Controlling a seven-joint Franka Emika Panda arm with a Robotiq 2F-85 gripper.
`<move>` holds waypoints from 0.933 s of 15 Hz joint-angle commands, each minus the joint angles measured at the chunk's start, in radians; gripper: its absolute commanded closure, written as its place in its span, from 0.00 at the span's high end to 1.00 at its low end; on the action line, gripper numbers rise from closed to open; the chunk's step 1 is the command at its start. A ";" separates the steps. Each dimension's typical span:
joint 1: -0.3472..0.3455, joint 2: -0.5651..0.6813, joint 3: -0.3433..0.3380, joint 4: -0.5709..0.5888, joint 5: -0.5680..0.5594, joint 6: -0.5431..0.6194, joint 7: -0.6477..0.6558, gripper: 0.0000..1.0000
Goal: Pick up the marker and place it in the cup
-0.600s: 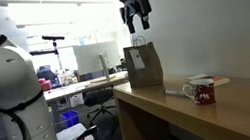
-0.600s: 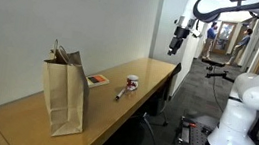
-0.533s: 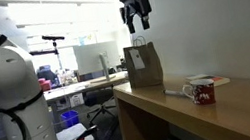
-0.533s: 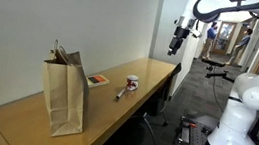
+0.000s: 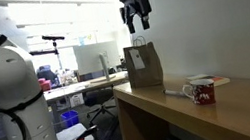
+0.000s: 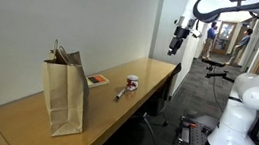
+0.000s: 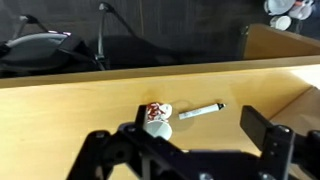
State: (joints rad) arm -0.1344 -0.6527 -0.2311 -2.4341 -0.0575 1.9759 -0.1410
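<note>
Task not begun: marker lies beside cup near worktop's room-side edge. Gripper hangs high above, jaws apart, empty.

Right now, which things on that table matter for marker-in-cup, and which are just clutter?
Job:
- marker, lying beside the cup
- cup, upright
- gripper, open, high up

Lying about:
- brown paper bag
- flat item by the wall
</note>
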 commanded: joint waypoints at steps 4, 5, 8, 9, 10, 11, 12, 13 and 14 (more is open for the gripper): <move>-0.010 0.002 0.008 0.002 0.006 -0.001 -0.005 1.00; -0.010 0.002 0.008 0.002 0.006 -0.001 -0.005 1.00; -0.010 0.002 0.008 0.002 0.006 -0.001 -0.005 1.00; -0.024 0.028 0.019 0.015 0.016 0.022 0.060 1.00; -0.032 0.052 0.032 0.022 0.028 0.060 0.121 1.00; -0.039 0.082 0.050 0.035 0.027 0.085 0.179 1.00; -0.041 0.128 0.075 0.055 0.030 0.124 0.256 1.00; -0.041 0.174 0.097 0.077 0.033 0.147 0.323 1.00; -0.036 0.237 0.127 0.111 0.039 0.156 0.400 1.00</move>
State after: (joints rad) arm -0.1422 -0.5633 -0.1814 -2.4120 -0.0451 2.1069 0.0931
